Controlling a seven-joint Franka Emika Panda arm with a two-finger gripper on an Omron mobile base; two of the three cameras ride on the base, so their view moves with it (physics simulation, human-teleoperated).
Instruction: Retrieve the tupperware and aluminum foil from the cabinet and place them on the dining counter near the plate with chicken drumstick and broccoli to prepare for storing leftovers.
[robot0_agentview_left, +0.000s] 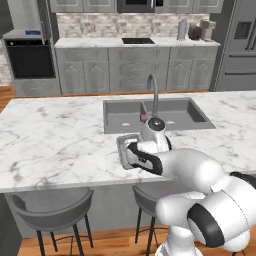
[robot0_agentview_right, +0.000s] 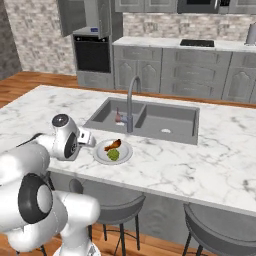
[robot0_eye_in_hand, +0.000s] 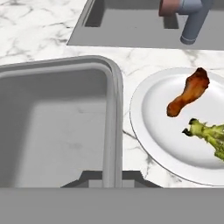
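The tool (robot0_eye_in_hand: 112, 177) is clenched on the right-hand rim of the tupperware (robot0_eye_in_hand: 57, 127), its 2 dark finger tips showing either side of the container's wall at the bottom of the hand view. The grey, rimmed tupperware is low over the white marble surface (robot0_agentview_left: 55, 145); whether it touches it I cannot tell. In the left base view it (robot0_agentview_left: 123, 150) shows partly behind the arm's wrist, at the surface's near edge, in front of the inset sink (robot0_agentview_left: 125, 117).

Just beside the tupperware, to its right in the hand view, is the round white plate (robot0_eye_in_hand: 153, 127), a narrow strip of marble between them. On the plate lie the chicken drumstick (robot0_eye_in_hand: 189, 92) and the broccoli (robot0_eye_in_hand: 210, 136), close together. In the right base view the plate (robot0_agentview_right: 100, 155) sits near the faucet (robot0_agentview_right: 131, 102).
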